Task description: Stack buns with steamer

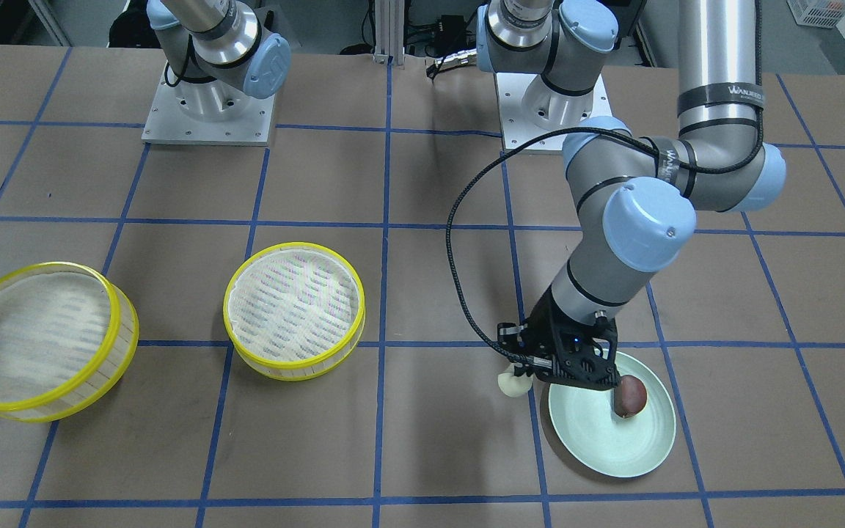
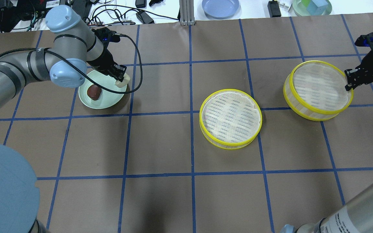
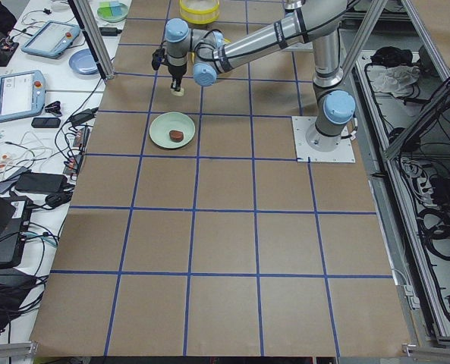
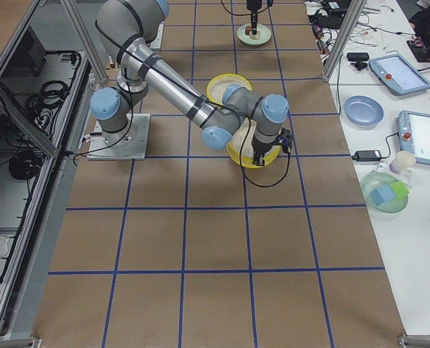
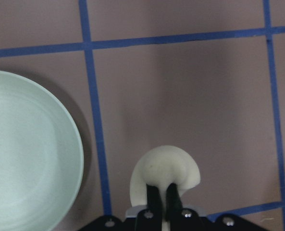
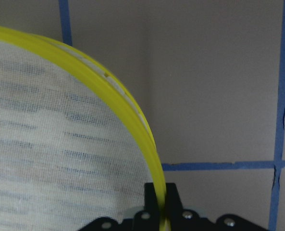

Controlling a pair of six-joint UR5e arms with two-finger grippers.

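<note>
Seen from overhead, a plate (image 2: pixel 109 99) sits at the left of the table (image 2: pixel 160 145) with one bun (image 2: pixel 94 92) on it. The left gripper (image 2: pixel 120 77) holds the other bun (image 2: pixel 122 81) just off the plate's right edge. Right of centre lies a steamer tray (image 2: pixel 230 118). Further right a second tray (image 2: pixel 318 90) sits tilted, its rim pinched by the right gripper (image 2: pixel 350 81).

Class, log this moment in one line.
left claw: shut on cream-white round bun, off pale green plate; right claw: shut on yellow-rimmed mesh steamer; reddish-brown bun: on plate
</note>
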